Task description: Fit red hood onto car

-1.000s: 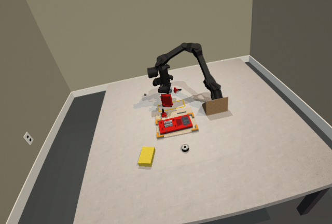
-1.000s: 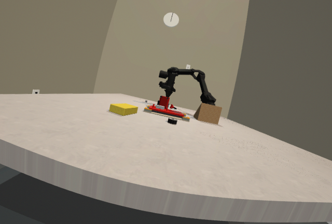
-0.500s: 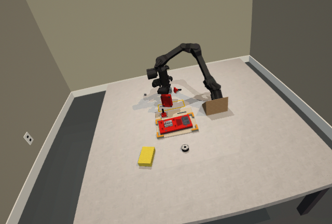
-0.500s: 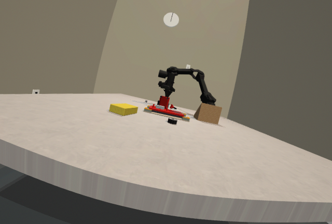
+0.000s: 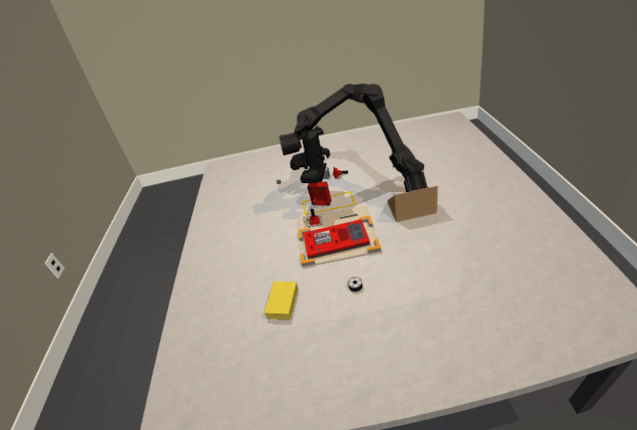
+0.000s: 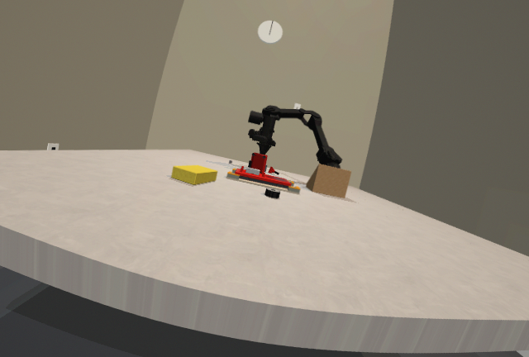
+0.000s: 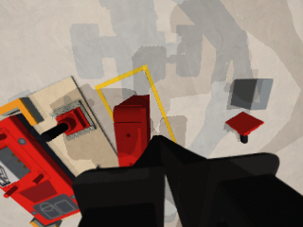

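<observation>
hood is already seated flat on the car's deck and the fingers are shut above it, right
Not seated. The top view shows the hood standing on edge on the table behind the jig, off the car. The fingers are indeed shut above it.

Lower end of hood (image 7: 133, 134) hidden behind closed gripper (image 7: 163, 142) at bottom of wrist view. Chassis (image 7: 28, 175) cut off by left edge. Pegs too small to resolve.
</observation>
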Action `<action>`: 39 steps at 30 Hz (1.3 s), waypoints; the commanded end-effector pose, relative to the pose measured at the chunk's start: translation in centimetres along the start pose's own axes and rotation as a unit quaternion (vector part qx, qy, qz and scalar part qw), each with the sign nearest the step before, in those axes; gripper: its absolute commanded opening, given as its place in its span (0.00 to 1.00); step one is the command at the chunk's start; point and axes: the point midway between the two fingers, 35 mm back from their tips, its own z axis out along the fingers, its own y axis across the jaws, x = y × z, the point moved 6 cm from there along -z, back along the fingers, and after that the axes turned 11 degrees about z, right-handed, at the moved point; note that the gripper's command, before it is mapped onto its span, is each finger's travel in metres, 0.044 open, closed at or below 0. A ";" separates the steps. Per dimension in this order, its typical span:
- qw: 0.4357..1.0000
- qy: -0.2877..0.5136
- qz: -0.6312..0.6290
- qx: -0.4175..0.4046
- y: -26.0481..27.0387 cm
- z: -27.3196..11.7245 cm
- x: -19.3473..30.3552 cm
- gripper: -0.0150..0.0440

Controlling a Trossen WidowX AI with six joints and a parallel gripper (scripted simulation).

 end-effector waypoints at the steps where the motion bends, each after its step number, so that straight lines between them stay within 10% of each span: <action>1: 1.000 0.000 0.002 -0.002 0.5 0.0 0.0 0.25; 39: 1.000 0.002 0.001 -0.003 3.2 -4.6 0.4 0.25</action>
